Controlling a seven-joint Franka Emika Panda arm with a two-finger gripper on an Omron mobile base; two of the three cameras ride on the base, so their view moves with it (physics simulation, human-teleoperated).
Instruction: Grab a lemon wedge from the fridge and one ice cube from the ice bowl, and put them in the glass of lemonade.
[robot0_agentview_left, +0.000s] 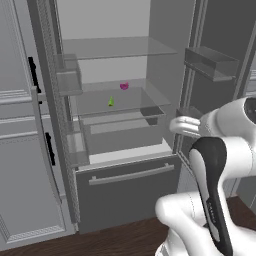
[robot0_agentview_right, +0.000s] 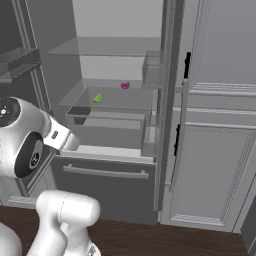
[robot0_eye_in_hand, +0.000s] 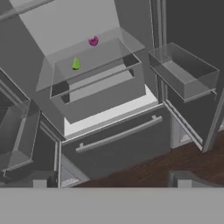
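Lemon wedge (robot0_agentview_left: 111, 102): small yellow-green piece, lying on a glass shelf (robot0_agentview_left: 115, 105) inside the fridge (robot0_agentview_left: 125, 197), doors standing wide; not yet picked up. Left base view: wedge sits toward the front left of the shelf, a small magenta item (robot0_agentview_left: 124, 86) behind it and to the right, the two well apart; the white arm rises at lower right, bent short of the fridge, nothing held that can be seen. Right base view: same wedge (robot0_agentview_right: 98, 98) on the same shelf, magenta item (robot0_agentview_right: 125, 85) further back; a clear drawer below the shelf and a dark lower drawer with a bar handle (robot0_agentview_right: 106, 173) beneath that; the arm's elbow at left, outside the compartment. Hand view: camera looks down and into the fridge from outside, wedge (robot0_eye_in_hand: 76, 64) and magenta item (robot0_eye_in_hand: 93, 41) both far off; claw (robot0_eye_in_hand: 111, 184) shows as two grey tips at the bottom, set wide apart, gripping nothing. Status, by judgement: fridge opened, reach for the wedge hardly begun. Outstanding: grasp wedge, carry to glass, then the ice cube.
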